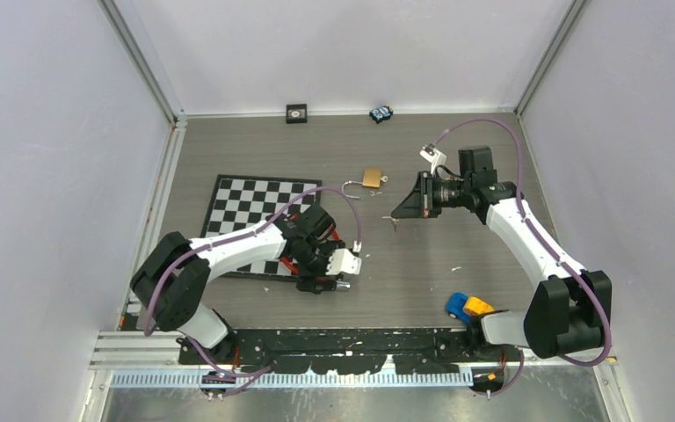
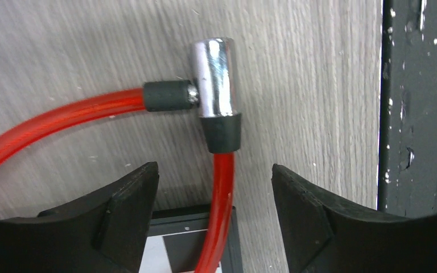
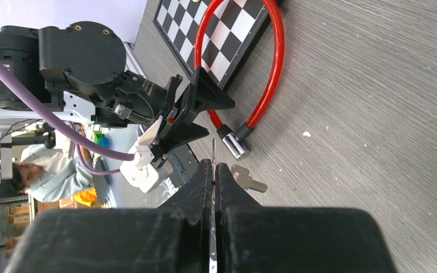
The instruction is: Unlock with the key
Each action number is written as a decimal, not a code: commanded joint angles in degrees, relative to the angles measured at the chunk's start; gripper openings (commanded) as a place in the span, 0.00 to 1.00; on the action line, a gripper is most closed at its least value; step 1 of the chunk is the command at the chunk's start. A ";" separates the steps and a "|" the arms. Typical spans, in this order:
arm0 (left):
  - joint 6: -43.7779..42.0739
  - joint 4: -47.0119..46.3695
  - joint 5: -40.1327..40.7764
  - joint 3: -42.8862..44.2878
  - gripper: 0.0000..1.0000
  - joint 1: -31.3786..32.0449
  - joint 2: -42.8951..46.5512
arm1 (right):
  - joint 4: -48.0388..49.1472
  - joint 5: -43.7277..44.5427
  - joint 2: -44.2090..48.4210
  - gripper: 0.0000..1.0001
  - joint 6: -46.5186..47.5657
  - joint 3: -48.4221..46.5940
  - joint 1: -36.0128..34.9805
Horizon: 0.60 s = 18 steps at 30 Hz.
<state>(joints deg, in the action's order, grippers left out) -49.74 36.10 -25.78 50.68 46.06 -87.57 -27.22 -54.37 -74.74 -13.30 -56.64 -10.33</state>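
On the grey wood-grain table [image 1: 457, 158], the work centres on the near corner of the chessboard [image 1: 246, 207], where the left arm reaches over a red cable lock [image 2: 62, 114]. A brass padlock [image 1: 371, 178] lies well apart toward the far side, with neither arm at it. I therefore judge the cable lock to be the one to open, and the step in hand to be bringing the key to the lock, with insertion not yet done. The left gripper [image 2: 215, 170] stands open low over the table. Its two black fingers straddle the red cable just behind the chrome lock barrel [image 2: 215, 74] without visibly touching it, so the lock lies loose on the table, unsteadied. The right gripper [image 3: 213, 168] is clamped tight on a key [image 3: 213, 149], whose thin blade edge sticks out past the fingertips. A second key [image 3: 249, 180] hangs beside it. In the right wrist view the blade points toward the barrel and is near it but clearly apart. I cannot tell where the keyhole is from any view. The next move probably calls for the left fingers to close on the cable or barrel to hold it still. The right arm then has to line the blade up with the barrel's open end, which needs fine aim, since the loose barrel could roll or skid if nudged.
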 commanded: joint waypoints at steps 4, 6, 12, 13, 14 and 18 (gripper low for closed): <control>6.58 2.81 1.13 7.99 0.76 1.28 -4.75 | 1.85 -3.28 2.26 0.01 0.74 0.78 2.69; 7.64 3.04 1.61 8.41 0.76 2.11 -5.53 | 1.87 -3.37 2.48 0.01 0.82 0.98 3.14; 9.99 2.99 3.07 8.71 0.73 4.31 -7.43 | 1.85 -3.89 2.55 0.01 0.73 1.18 3.99; 10.27 3.03 3.54 8.86 0.72 4.50 -7.84 | 1.88 -3.90 2.62 0.01 0.67 1.25 4.12; 10.67 3.09 3.72 9.02 0.71 4.60 -8.19 | 1.97 -3.98 2.71 0.01 0.65 1.33 4.17; 12.33 3.00 4.14 9.65 0.66 4.97 -9.57 | 2.23 -4.08 2.68 0.01 0.56 1.53 4.32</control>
<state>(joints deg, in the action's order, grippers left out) -40.01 38.22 -22.63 57.98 50.63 -96.16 -27.03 -56.66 -74.06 -13.28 -55.33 -6.35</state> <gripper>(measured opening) 0.679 0.039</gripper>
